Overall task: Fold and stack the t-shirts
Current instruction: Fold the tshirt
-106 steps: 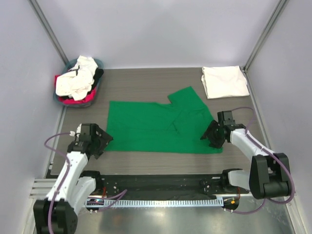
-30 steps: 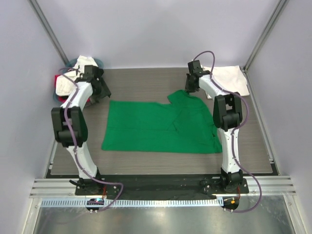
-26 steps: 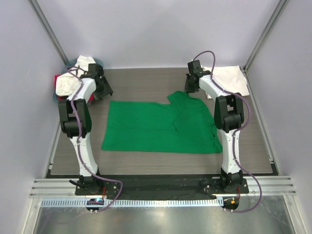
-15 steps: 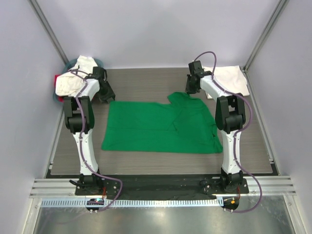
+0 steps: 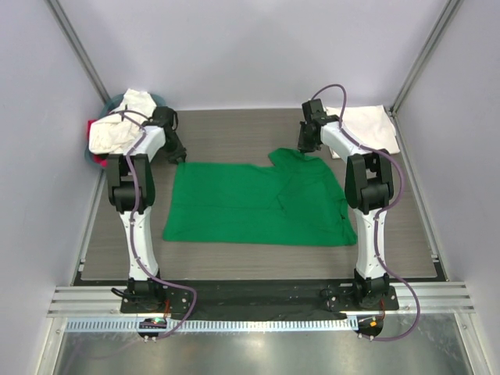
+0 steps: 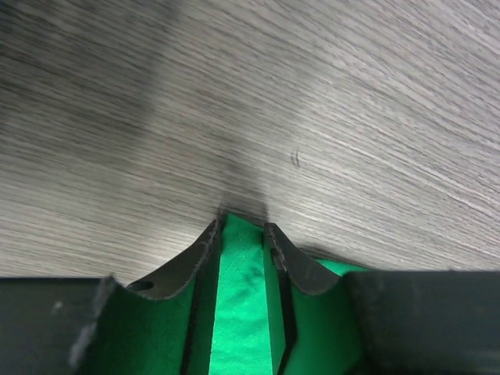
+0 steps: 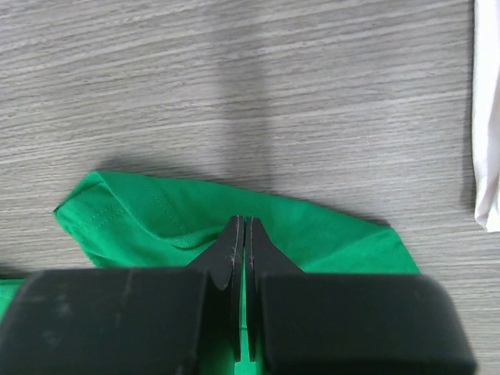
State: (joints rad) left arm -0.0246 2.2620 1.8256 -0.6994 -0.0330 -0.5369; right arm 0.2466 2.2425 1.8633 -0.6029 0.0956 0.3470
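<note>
A bright green t-shirt (image 5: 250, 205) lies spread flat on the table, one sleeve folded in and pointing to the far right. My left gripper (image 5: 173, 153) is down at its far left corner. In the left wrist view the left gripper (image 6: 241, 226) is open, its fingertips a narrow gap apart with a strip of green cloth (image 6: 238, 312) between them. My right gripper (image 5: 307, 144) is at the far edge of the sleeve. In the right wrist view the right gripper (image 7: 241, 221) is shut on the green cloth (image 7: 328, 242). A folded white t-shirt (image 5: 366, 129) lies at the far right.
A round grey-blue basket (image 5: 112, 101) in the far left corner holds crumpled white (image 5: 117, 129) and pink-red (image 5: 94, 155) shirts, close behind my left arm. The folded white shirt's edge (image 7: 488, 117) shows right of the right gripper. Grey walls and metal posts enclose the table.
My left gripper has moved away from me, from the green t-shirt's near left edge to its far left corner, and its jaws have narrowed. The right gripper has closed on the sleeve edge.
</note>
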